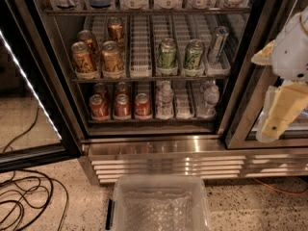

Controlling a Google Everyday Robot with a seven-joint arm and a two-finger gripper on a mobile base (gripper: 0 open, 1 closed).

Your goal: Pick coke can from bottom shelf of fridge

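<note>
Several red coke cans stand at the left of the bottom shelf (159,121) of the fridge (192,148), three in the front row (121,106) and more behind them. The fridge's left door is swung open. My gripper (281,114), white and cream, hangs at the right edge of the view. It is in front of the right door frame, well to the right of the coke cans, and touches nothing on the shelves.
Water bottles (165,100) stand right of the coke cans. Gold-brown cans (111,57) and green cans (168,53) stand on the rack above. A clear plastic bin (161,203) sits on the floor before the louvred grille (202,166). Black cables (24,196) lie at the left.
</note>
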